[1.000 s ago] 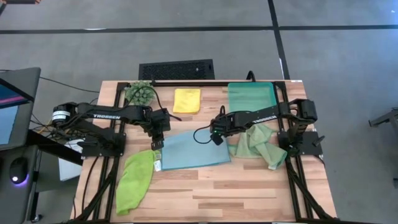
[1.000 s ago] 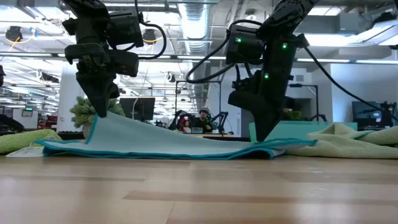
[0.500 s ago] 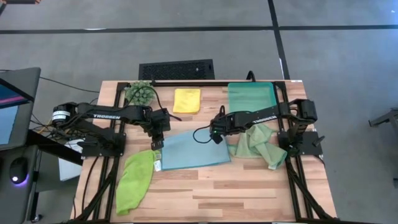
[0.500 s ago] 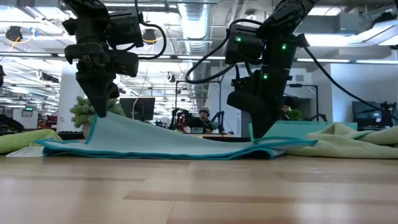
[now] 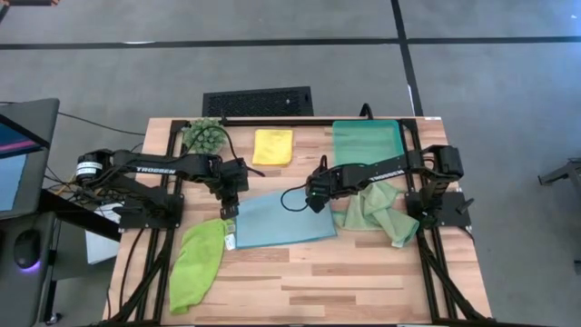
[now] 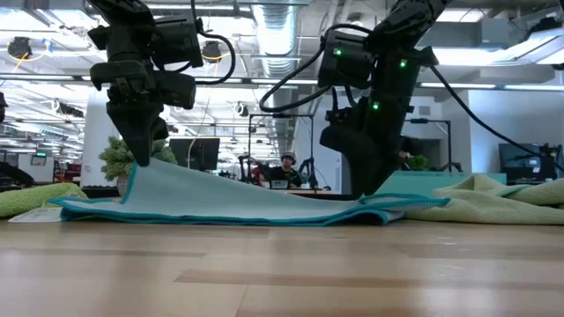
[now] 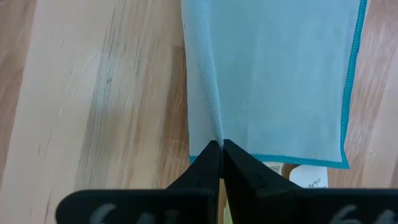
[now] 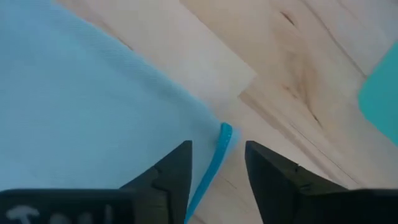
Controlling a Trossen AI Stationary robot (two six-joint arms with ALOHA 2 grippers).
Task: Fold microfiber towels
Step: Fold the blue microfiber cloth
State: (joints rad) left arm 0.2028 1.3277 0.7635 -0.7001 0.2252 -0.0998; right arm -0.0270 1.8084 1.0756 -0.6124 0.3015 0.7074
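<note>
The light blue towel [image 5: 283,218] lies mid-table; a white label [image 5: 231,242] sticks out at its near left corner. My left gripper [image 5: 229,208] is shut on its far left corner, which is raised in the low view [image 6: 145,172]. Over its far right corner, my right gripper [image 8: 217,163] stands open with the teal hem [image 8: 224,138] between its fingers, touching nothing. That end lies flat [image 6: 379,211]. A yellow towel [image 5: 273,145] lies folded at the far edge, a lime green one [image 5: 198,262] near left, and a pale sage one [image 5: 377,211] at the right. My left gripper pinches the blue towel's far left corner [image 7: 214,138] between its two shut fingers, at their free ends. The fingers point down from above. The cloth rises in a ridge to the fingers, while a lower layer [image 6: 97,208] stays flat on the table.
A teal tray [image 5: 368,141] sits at the far right, its near edge close to my right arm. A spiky green plant [image 5: 204,136] stands at the far left. A keyboard [image 5: 258,101] lies beyond the table. Bare wood runs along the near edge.
My right gripper has opened and let go of the blue towel's far right corner, which now lies on the table. The gripper has stayed at the same height. My left gripper has kept its hold, with the left corner still raised.
</note>
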